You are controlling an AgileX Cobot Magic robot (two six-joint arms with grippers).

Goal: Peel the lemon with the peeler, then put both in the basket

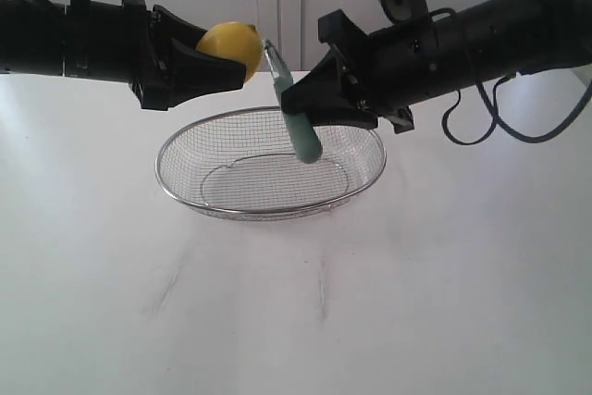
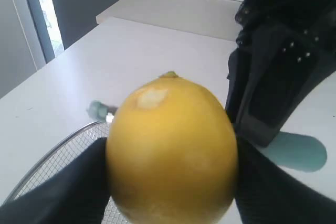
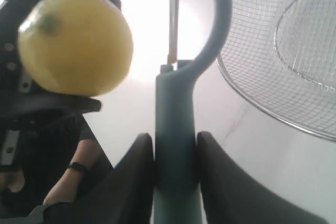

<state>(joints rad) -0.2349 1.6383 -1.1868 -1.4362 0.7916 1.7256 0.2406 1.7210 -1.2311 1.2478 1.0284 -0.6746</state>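
Left hand (image 1: 242, 62) grasps the lemon (image 1: 228, 43) between its black fingers, aloft above the rear left rim of the basket (image 1: 190, 159). A small pale patch shows on the rind near the nub. The peeler (image 1: 298, 127) hangs tilted, loop head up and just beside the lemon; the right wrist view shows a gap between them. Right hand (image 1: 314, 99) is clenched on the teal handle over the basket, which sits on the white bench (image 1: 416, 302).

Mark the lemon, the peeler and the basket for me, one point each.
lemon (image 1: 231, 43), exterior view, middle of its yellow skin.
peeler (image 1: 303, 141), exterior view, lower part of the teal handle.
basket (image 1: 268, 216), exterior view, near stretch of the metal rim.
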